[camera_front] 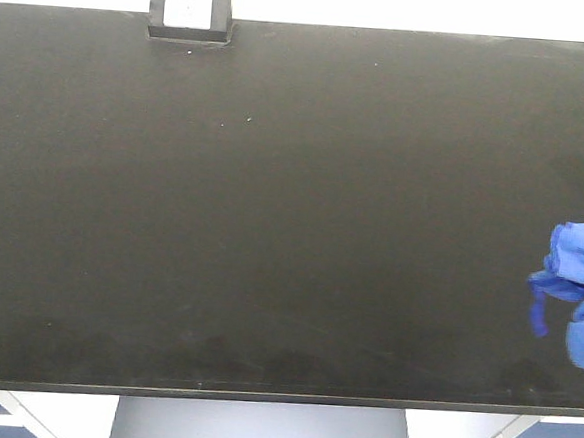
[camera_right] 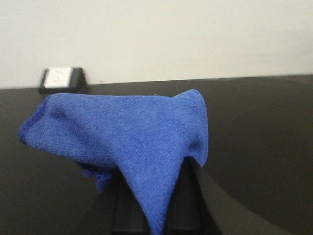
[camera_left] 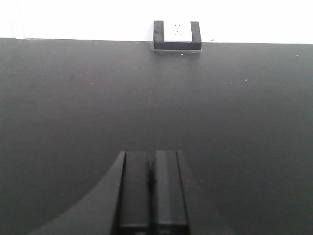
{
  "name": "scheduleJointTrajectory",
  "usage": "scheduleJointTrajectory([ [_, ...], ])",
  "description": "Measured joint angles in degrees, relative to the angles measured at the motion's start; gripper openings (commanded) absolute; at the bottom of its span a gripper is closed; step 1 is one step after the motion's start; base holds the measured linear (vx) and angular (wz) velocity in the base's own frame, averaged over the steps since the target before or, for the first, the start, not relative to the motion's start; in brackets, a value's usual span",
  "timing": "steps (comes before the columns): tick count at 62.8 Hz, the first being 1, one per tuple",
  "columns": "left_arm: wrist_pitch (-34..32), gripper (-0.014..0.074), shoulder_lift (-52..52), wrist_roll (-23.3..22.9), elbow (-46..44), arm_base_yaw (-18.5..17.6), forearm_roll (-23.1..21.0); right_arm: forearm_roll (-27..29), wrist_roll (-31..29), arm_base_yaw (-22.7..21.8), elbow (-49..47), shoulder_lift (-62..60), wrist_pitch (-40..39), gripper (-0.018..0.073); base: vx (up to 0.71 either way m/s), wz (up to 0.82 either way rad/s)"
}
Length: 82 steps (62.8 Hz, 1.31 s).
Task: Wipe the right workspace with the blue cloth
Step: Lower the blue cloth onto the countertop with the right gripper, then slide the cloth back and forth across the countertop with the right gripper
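Blue microfibre cloth (camera_front: 578, 289) hangs pinched in the right gripper (camera_right: 155, 205) at the benchtop's (camera_front: 271, 228) three o'clock edge, and the bare black surface stretches toward nine o'clock. The left gripper (camera_left: 151, 191) is pressed together on nothing.

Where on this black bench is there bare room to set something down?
The black benchtop is bare from the small box at its far edge to the blue cloth at the right edge. Crowded only there, where the right end effector grips the cloth.
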Motion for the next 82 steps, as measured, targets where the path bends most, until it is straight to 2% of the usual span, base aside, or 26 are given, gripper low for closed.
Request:
scheduleJointTrajectory([
  [5,0.0,-0.0006,0.0,0.0,0.0,0.0,0.0,2.16,-0.01,0.0,-0.07,0.98,-0.07,0.0,0.0,0.0],
  [14,0.0,-0.0006,0.0,0.0,0.0,0.0,0.0,2.21,-2.29,0.0,-2.55,9.07,1.31,0.0,0.0,0.0],
  [40,0.0,-0.0006,0.0,0.0,0.0,0.0,0.0,-6.58,-3.78,0.0,-19.7,58.51,1.62,0.0,0.0,0.0],
  [53,0.0,-0.0006,0.0,0.0,0.0,0.0,0.0,-7.17,-3.78,0.0,-27.77,78.42,0.43,0.0,0.0,0.0],
  [62,0.0,-0.0006,0.0,0.0,0.0,0.0,0.0,-7.24,-3.83,0.61,-31.52,87.68,-0.47,0.0,0.0,0.0],
  [69,0.0,-0.0006,0.0,0.0,0.0,0.0,0.0,-7.8,-3.96,3.54,-33.09,90.29,-2.03,0.0,0.0,0.0],
  [82,0.0,-0.0006,0.0,0.0,0.0,0.0,0.0,-7.42,-5.43,18.9,-33.38,90.8,-7.06,0.0,0.0,0.0],
])
